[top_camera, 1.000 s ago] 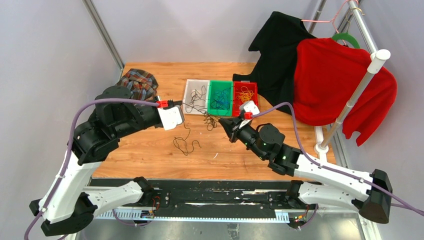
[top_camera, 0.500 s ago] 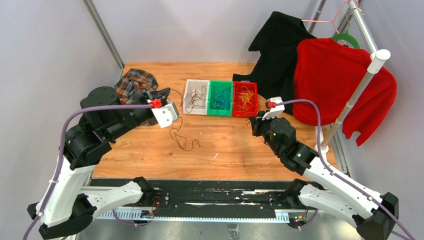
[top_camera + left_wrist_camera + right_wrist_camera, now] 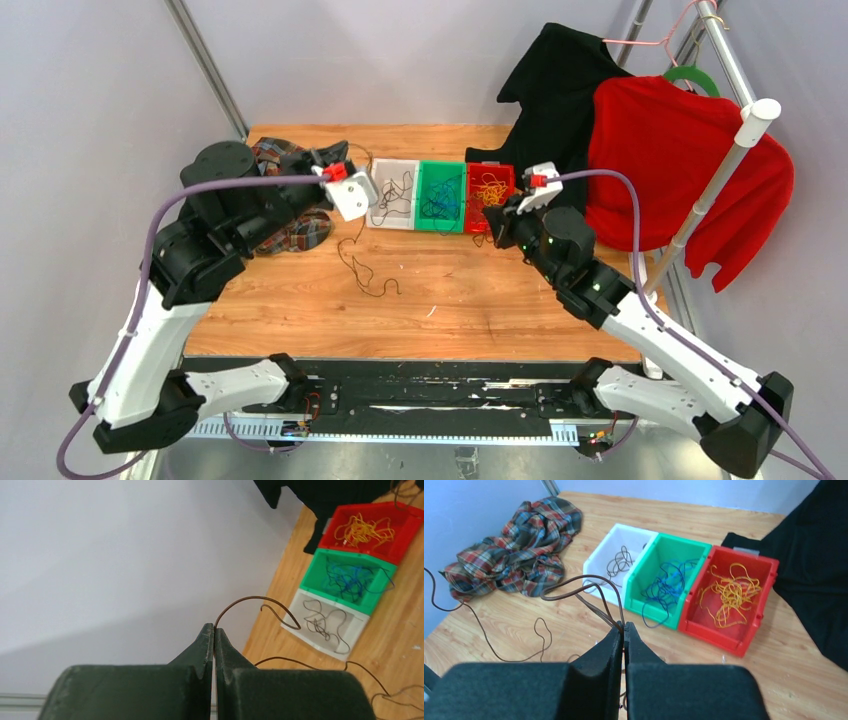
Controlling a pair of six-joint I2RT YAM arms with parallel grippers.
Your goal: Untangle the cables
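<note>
A thin dark brown cable (image 3: 250, 600) arcs out of my left gripper (image 3: 214, 627), which is shut on it and raised at the back left (image 3: 338, 152). From there the cable trails down in loose loops on the table (image 3: 365, 275). My right gripper (image 3: 623, 626) is shut on a few brown cable strands (image 3: 594, 587) and hovers in front of the red bin (image 3: 490, 218). The white bin (image 3: 596, 562) holds dark cables. Blue ones lie in the green bin (image 3: 644, 577), and yellow-orange ones in the red bin (image 3: 769, 575).
A plaid cloth (image 3: 292, 228) lies at the left of the table under my left arm. A black garment (image 3: 560, 100) and a red garment (image 3: 680, 170) hang from a white rack (image 3: 715, 185) at the right, the black one reaching the table by the red bin.
My two grippers have pulled apart from the table's middle: the left one rose toward the back left with its cable, the right one swung right and then toward the red bin.
</note>
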